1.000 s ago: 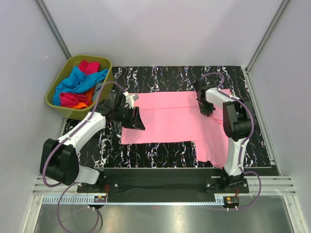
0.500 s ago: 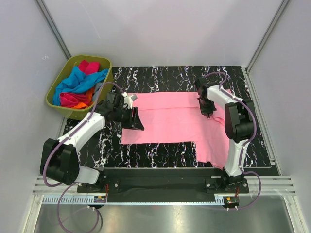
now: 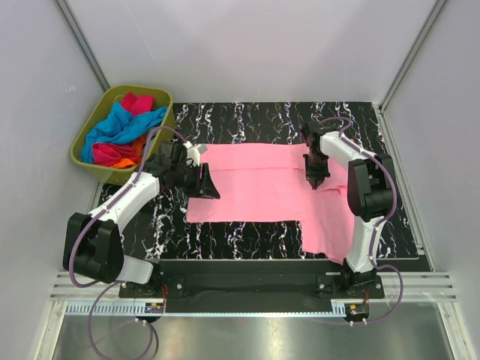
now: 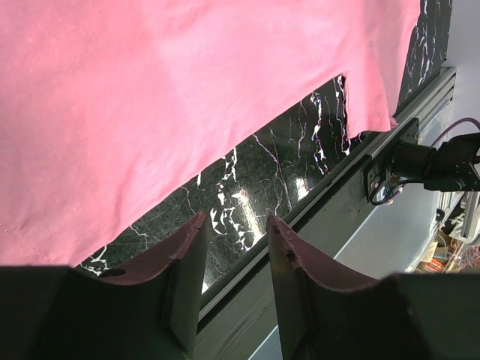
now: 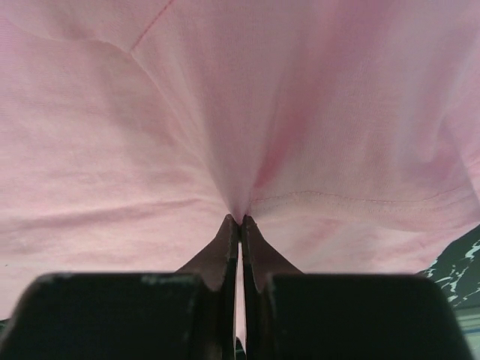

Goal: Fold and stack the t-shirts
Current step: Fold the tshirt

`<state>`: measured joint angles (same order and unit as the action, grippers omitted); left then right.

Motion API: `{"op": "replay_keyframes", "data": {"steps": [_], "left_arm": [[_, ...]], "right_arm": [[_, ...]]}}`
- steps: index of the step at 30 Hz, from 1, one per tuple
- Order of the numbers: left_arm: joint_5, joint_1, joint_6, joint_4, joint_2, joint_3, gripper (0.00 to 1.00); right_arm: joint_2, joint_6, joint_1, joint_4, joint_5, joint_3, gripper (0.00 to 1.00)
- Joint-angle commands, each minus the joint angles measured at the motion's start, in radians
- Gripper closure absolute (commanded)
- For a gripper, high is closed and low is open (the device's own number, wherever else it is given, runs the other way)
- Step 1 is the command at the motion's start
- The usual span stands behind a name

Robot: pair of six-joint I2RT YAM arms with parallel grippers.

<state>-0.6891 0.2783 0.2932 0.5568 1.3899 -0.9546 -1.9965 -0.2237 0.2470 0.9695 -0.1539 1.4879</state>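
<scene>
A light pink t-shirt lies spread across the black marbled table, one sleeve reaching toward the near right. My right gripper is shut on a pinch of its cloth near the right side; in the right wrist view the pink t-shirt puckers into the closed fingertips. My left gripper hovers over the shirt's left edge, open and holding nothing. The left wrist view has the shirt above the spread gripper. Other t-shirts in blue, magenta and orange fill the bin.
An olive-green bin stands at the back left, off the table's corner. White walls close the cell on three sides. A metal rail with the arm bases runs along the near edge.
The right gripper closed on the shirt's cloth and shifted slightly toward the near side. The left gripper drifted a little to the left.
</scene>
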Motion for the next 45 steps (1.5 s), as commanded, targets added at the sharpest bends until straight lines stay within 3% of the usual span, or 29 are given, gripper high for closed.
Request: {"op": "replay_keyframes", "data": {"steps": [1, 12, 15, 17, 22, 26, 28, 35, 40, 45], "left_arm": [[-0.044, -0.011, 0.001, -0.041, 0.003, 0.008, 0.58], [-0.038, -0.039, 0.018, -0.061, 0.018, 0.020, 0.58], [-0.041, -0.045, 0.024, -0.069, 0.029, 0.014, 0.58], [-0.043, -0.048, 0.029, -0.077, 0.034, 0.010, 0.58], [-0.038, -0.053, 0.034, -0.089, 0.049, 0.001, 0.58], [-0.012, -0.053, 0.037, -0.090, 0.058, -0.028, 0.57], [-0.007, -0.054, 0.043, -0.097, 0.083, -0.050, 0.57], [0.023, -0.053, 0.081, -0.161, 0.195, -0.153, 0.57], [0.082, -0.073, 0.101, -0.186, 0.329, -0.275, 0.57], [0.108, -0.096, 0.133, -0.210, 0.458, -0.398, 0.57]], "right_arm": [[0.044, -0.045, 0.005, 0.057, 0.069, 0.038, 0.98], [-0.013, -0.141, -0.002, 0.040, 0.151, 0.060, 0.95], [-0.025, -0.206, -0.020, 0.008, 0.267, 0.049, 0.92], [-0.022, -0.229, -0.029, -0.006, 0.312, 0.040, 0.80], [0.071, -0.191, -0.080, 0.008, 0.278, 0.000, 0.68], [0.200, -0.190, -0.190, -0.023, 0.206, -0.020, 0.51], [0.206, -0.197, -0.235, -0.081, 0.173, -0.015, 0.50], [0.085, -0.152, -0.402, -0.253, 0.143, 0.102, 0.47], [-0.024, -0.097, -0.446, -0.284, 0.175, 0.238, 0.36], [-0.157, -0.097, -0.466, -0.307, 0.203, 0.360, 0.34]]}}
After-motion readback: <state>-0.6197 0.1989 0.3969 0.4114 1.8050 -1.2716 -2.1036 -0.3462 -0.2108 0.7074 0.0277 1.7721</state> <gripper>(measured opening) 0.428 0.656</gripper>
